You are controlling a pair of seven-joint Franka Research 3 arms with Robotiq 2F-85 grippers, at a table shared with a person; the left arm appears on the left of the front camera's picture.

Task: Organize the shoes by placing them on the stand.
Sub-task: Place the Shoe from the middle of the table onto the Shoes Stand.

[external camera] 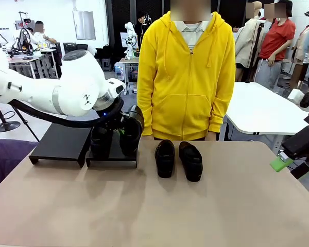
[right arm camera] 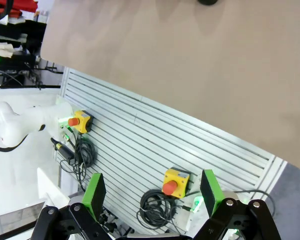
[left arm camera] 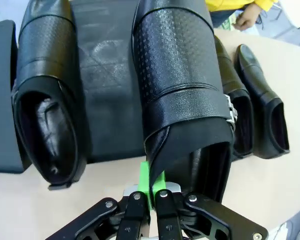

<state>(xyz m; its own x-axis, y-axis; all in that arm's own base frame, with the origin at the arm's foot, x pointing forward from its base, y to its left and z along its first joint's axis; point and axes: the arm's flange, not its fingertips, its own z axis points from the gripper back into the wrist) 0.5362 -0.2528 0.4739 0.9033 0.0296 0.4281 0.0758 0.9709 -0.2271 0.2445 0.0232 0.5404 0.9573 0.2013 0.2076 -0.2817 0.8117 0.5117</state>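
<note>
My left gripper (left arm camera: 152, 192) is shut on the back rim of a glossy black shoe (left arm camera: 175, 75), seen in the front view as the held shoe (external camera: 130, 135). It is over the black stand (left arm camera: 107, 75), toe pointing away from me. A second shoe (left arm camera: 45, 100) lies on the stand (external camera: 113, 157) to its left. Two more shoes (external camera: 165, 158) (external camera: 190, 161) lie side by side on the table in front of the person. My right gripper (right arm camera: 152, 192) stands open and holds nothing, off the table's right edge (external camera: 288, 165).
A second black stand section (external camera: 62, 144) sits to the left of the first. The person in a yellow hoodie (external camera: 188, 77) stands at the far edge, one hand (left arm camera: 247, 17) near the table. The tan table (external camera: 154, 211) stretches toward me.
</note>
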